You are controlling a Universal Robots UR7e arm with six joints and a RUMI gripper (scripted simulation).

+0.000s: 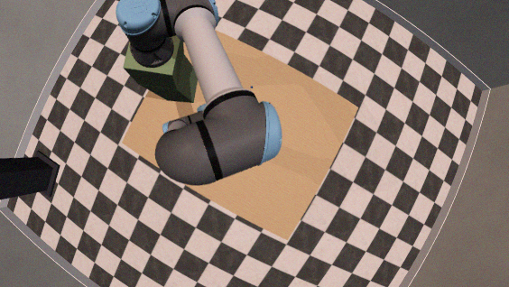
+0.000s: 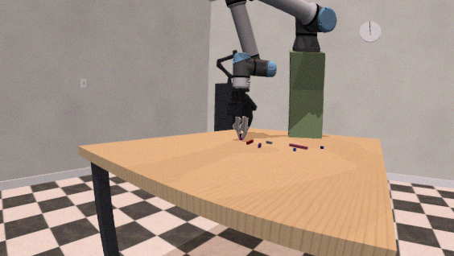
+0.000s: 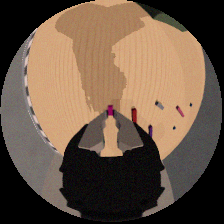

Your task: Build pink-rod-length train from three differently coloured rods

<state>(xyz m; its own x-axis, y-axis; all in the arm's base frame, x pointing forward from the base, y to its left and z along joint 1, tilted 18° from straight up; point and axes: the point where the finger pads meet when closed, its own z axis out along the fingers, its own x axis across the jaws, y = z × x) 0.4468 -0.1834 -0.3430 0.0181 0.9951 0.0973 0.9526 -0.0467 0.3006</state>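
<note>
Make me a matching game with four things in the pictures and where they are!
Things:
1. clock
2. magenta rod
3. green stand
4. pink rod

Places:
A. between the fingers
B. lying near two blue rods
C. up on the wall
D. under the arm

Right pairs: 1-C, 2-A, 3-D, 4-B
</note>
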